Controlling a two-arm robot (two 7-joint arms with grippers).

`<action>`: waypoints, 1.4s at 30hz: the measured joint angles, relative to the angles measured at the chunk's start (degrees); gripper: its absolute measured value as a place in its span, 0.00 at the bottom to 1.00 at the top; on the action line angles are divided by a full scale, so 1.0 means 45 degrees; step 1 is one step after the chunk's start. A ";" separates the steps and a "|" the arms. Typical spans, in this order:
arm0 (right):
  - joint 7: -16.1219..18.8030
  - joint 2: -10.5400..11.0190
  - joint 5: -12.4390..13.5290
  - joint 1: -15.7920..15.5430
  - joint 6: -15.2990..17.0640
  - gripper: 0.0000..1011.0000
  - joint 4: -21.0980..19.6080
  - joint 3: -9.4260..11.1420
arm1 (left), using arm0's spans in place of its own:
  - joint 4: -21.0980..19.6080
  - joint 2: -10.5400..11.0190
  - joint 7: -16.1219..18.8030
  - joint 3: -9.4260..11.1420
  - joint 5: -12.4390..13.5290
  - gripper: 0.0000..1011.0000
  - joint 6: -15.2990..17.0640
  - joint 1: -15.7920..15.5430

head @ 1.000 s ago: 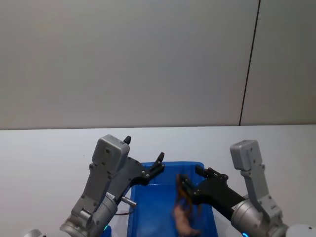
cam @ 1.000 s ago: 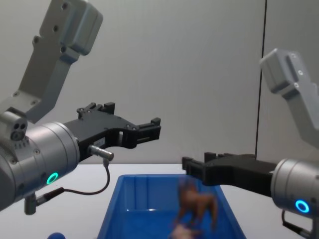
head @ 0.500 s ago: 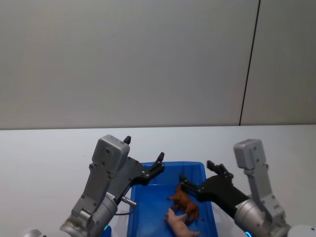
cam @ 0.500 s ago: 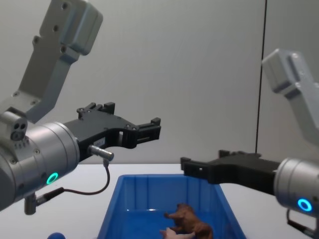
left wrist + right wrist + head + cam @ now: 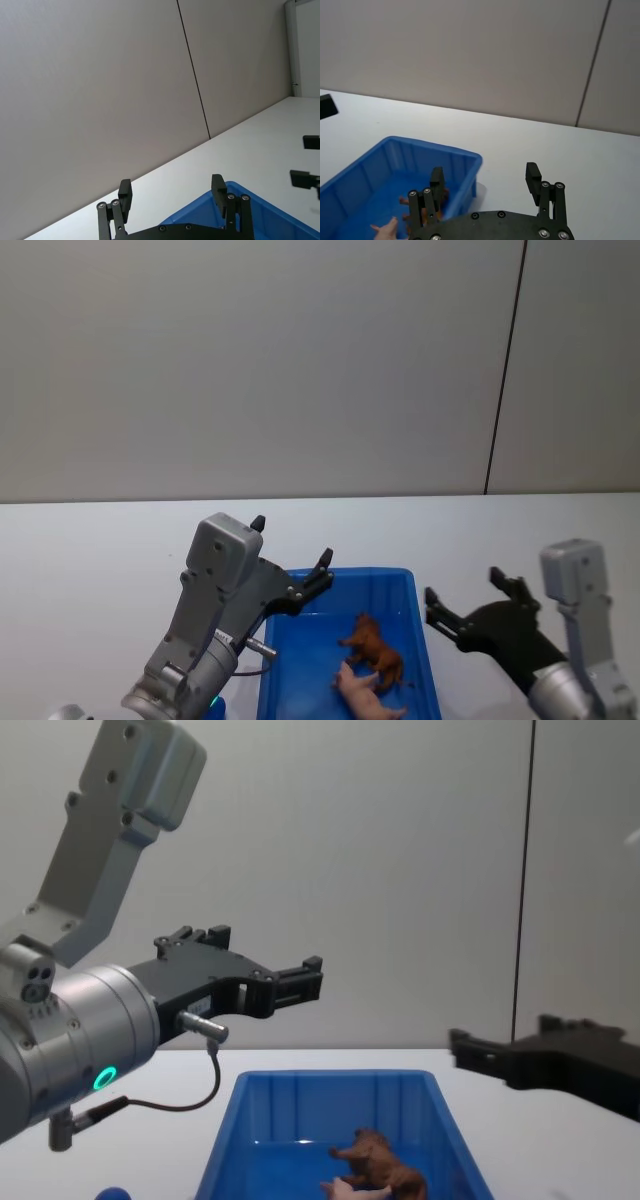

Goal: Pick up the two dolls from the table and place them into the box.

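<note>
Left gripper [image 5: 171, 185]: jaws spread wide, empty, held above the far left corner of the box [image 5: 345, 573]. The box stands on the table [image 5: 100, 540] at its near edge. Inside, toward the box's right wall, lies the reddish-brown doll [image 5: 375, 645], with the pink doll [image 5: 362, 695] touching its near side. Right gripper [image 5: 485, 173]: jaws apart, empty, just outside the box's right rim.

Box [image 5: 385, 573]: on the surface [image 5: 100, 540]
Far doll [image 5: 375, 645]: in the box, right half
Near doll [image 5: 366, 696]: in the box, just beside the far doll, robot's side
Left gripper [image 5: 292, 540]: above the box's far left corner
Right gripper [image 5: 462, 586]: right of the box, outside its rim
</note>
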 joint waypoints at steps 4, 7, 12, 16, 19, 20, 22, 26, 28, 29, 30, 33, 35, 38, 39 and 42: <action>-0.0501 0.0244 0.0095 -0.0423 -0.0175 0.99 -0.0378 0.0145 | 0.0000 0.0000 0.0000 0.0000 0.0000 0.99 0.0000 0.0000; -0.0686 0.0338 0.0131 -0.0576 -0.0234 0.99 -0.0517 0.0196 | 0.0000 -0.0001 0.0000 -0.0002 0.0000 0.99 0.0000 0.0000; -0.0998 0.0492 0.0190 -0.0836 -0.0346 0.99 -0.0741 0.0286 | -0.0047 0.0031 0.0024 -0.0030 -0.0036 0.99 0.0095 0.0045; -0.1188 0.0580 0.0223 -0.0985 -0.0406 0.99 -0.0882 0.0337 | -0.0191 0.0146 0.0152 -0.0106 -0.0174 0.99 0.0387 0.0152; -0.1251 0.0613 0.0238 -0.1041 -0.0432 0.99 -0.0930 0.0354 | -0.0307 0.0239 0.0235 -0.0167 -0.0282 0.99 0.0597 0.0232; -0.1271 0.0624 0.0242 -0.1059 -0.0440 0.99 -0.0947 0.0361 | -0.0385 0.0307 0.0295 -0.0212 -0.0369 0.99 0.0762 0.0290; -0.1323 0.0646 0.0250 -0.1100 -0.0459 0.99 -0.0982 0.0380 | -0.0535 0.0447 0.0400 -0.0297 -0.0526 0.99 0.1034 0.0403; -0.1399 0.0682 0.0264 -0.1163 -0.0482 0.99 -0.1033 0.0396 | -0.0788 0.0692 0.0572 -0.0455 -0.0847 0.99 0.1508 0.0597; -0.1435 0.0699 0.0271 -0.1188 -0.0493 0.99 -0.1060 0.0406 | -0.0930 0.0833 0.0671 -0.0547 -0.1083 0.99 0.1811 0.0714; -0.1444 0.0704 0.0274 -0.1198 -0.0496 0.99 -0.1065 0.0409 | -0.0975 0.0878 0.0701 -0.0576 -0.1162 0.99 0.1900 0.0752; -0.1453 0.0707 0.0275 -0.1207 -0.0499 0.99 -0.1069 0.0412 | -0.1035 0.0944 0.0729 -0.0620 -0.1232 0.99 0.1988 0.0806; -0.1489 0.0723 0.0281 -0.1234 -0.0512 0.99 -0.1098 0.0422 | -0.1198 0.1126 0.0840 -0.0743 -0.1581 0.99 0.2366 0.0957; -0.1506 0.0734 0.0284 -0.1248 -0.0519 0.99 -0.1110 0.0427 | -0.1285 0.1227 0.0885 -0.0815 -0.1754 0.99 0.2544 0.1044; -0.1524 0.0744 0.0289 -0.1263 -0.0524 0.99 -0.1122 0.0430 | -0.1432 0.1426 0.0988 -0.0959 -0.2189 0.99 0.2970 0.1232; -0.1534 0.0748 0.0291 -0.1271 -0.0526 0.99 -0.1129 0.0432 | -0.1454 0.1461 0.1006 -0.0981 -0.2271 0.99 0.3048 0.1265; -0.1544 0.0752 0.0294 -0.1281 -0.0530 0.99 -0.1140 0.0435 | -0.1511 0.1594 0.1064 -0.1077 -0.2557 0.99 0.3317 0.1409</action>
